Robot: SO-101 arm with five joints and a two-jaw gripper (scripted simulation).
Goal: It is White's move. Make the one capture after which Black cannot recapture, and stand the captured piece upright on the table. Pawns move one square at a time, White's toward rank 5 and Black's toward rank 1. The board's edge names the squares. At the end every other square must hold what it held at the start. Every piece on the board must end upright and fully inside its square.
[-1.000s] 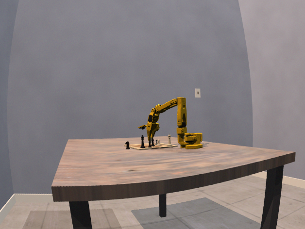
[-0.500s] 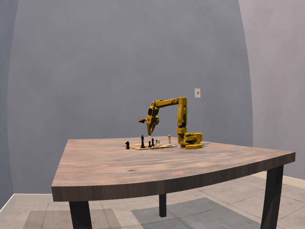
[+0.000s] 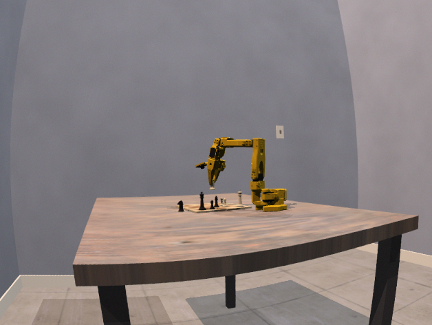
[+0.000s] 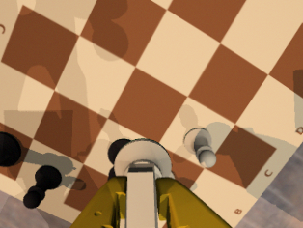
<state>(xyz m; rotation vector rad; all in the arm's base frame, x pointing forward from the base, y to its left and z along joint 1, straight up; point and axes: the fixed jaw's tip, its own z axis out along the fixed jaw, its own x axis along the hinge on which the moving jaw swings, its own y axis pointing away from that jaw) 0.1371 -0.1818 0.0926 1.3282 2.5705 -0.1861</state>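
While it hangs above the board (image 3: 218,207), the tool (image 3: 212,186) pinches a white piece (image 4: 143,156).

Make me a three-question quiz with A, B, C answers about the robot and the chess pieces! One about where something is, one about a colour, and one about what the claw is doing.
1. Where is the black knight?
A. On the table beside the board
B. In the gripper
C. On top of the robot's base

2. What colour is the piece in the gripper?
A. Black
B. White
C. Yellow

3. What is the gripper doing?
A. Open above the board
B. Shut on nothing
C. Shut on a piece, lifted above the board

Answers:
1. A, the exterior view shows it standing upright on the wood just past the chessboard edge.
2. B, a pale white piece shows between the fingers.
3. C, the fingers clamp the white piece and it hangs well above the other pieces.
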